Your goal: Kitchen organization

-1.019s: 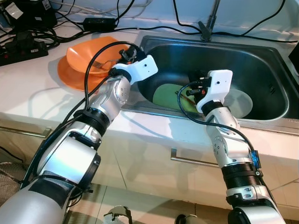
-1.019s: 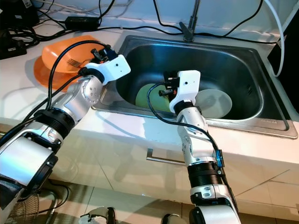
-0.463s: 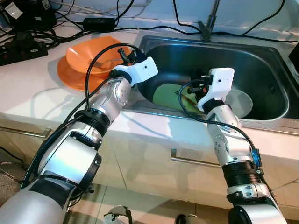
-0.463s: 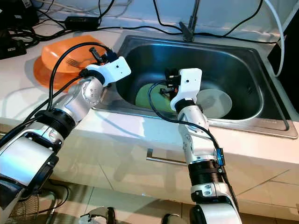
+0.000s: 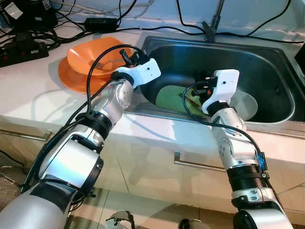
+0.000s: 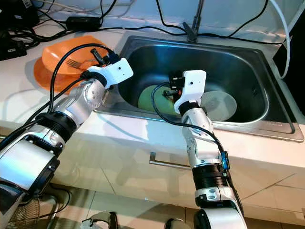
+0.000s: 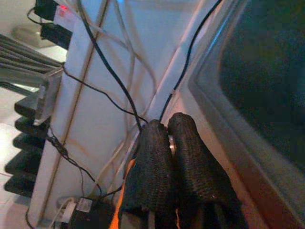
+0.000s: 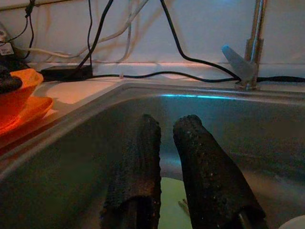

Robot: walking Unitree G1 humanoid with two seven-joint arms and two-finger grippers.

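- 2 orange dishes sit stacked at the left of the pale desk [image 5: 28,90]: a glossy, rounded orange bowl [image 5: 93,55] on a wider, flatter orange plate [image 5: 71,78], with a thin metal fork [image 5: 106,63] held over the bowl.
- Black cables [image 5: 62,21] and a power adapter [image 5: 101,22] lie along the desk's back edge behind the dishes, against the wall.
- The left claw [image 7: 172,131] hovers over the strip of desk between the bowl and the sink's left rim; its 2 rough, knitted-looking black fingers [image 7: 153,157] are pressed together, with the fork's handle between them.
- The stainless steel sink [image 5: 267,62] is a deep, smooth rectangular basin with rounded corners and a flat rim; a metal tap [image 8: 252,43] rises from its back edge.
- A flat, round green plate [image 5: 169,98] lies on the sink floor at the left, with a thin stick-like utensil [image 5: 189,101] across it.
- The right claw [image 8: 164,152] hangs inside the basin above the green plate, fingers a narrow gap apart and gripping nothing.
- A round, pale grey plate [image 5: 245,106] lies on the sink floor just right of the green one, partly hidden behind the right arm.
- The far right of the basin is bare steel, leaving open room there.
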